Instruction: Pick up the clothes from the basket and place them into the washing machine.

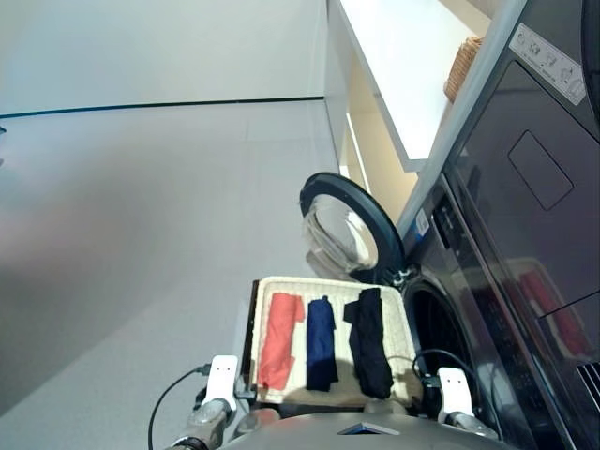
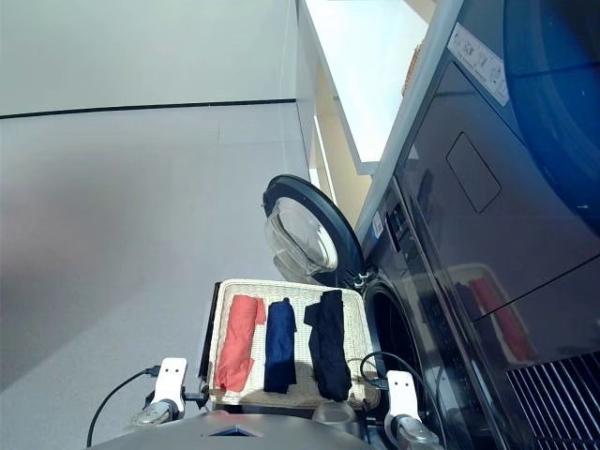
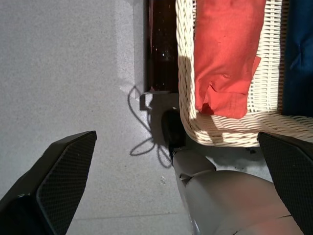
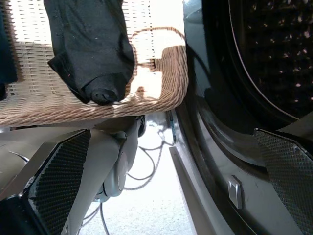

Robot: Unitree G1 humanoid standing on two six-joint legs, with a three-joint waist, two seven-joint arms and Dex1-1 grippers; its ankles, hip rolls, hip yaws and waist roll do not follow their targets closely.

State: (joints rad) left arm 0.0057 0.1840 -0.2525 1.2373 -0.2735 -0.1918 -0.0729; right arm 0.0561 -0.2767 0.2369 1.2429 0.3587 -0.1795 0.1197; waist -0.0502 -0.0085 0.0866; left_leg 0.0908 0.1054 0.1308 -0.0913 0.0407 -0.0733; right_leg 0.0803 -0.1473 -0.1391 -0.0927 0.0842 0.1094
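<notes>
left claw point(image 3: 176, 186) open, empty | right claw point(image 4: 171, 181) open, empty | head views: three clothes point(image 1: 322, 343) lower centre in basket point(image 1: 405, 330) | right wrist alone shows perforated drum point(image 4: 274, 54)

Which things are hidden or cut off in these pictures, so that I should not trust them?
- Washing machine's perforated metal drum: right wrist view shows only a dark part; picture edge cuts the rest.
- Folded navy blue garment: left wrist view shows a strip at the edge.
- Small brown wicker basket: left eye view, partly behind the dark grey machine's corner.
- Folded black garment: upper part cut off in right wrist view.
- Labels on the machine: too small to read.
</notes>
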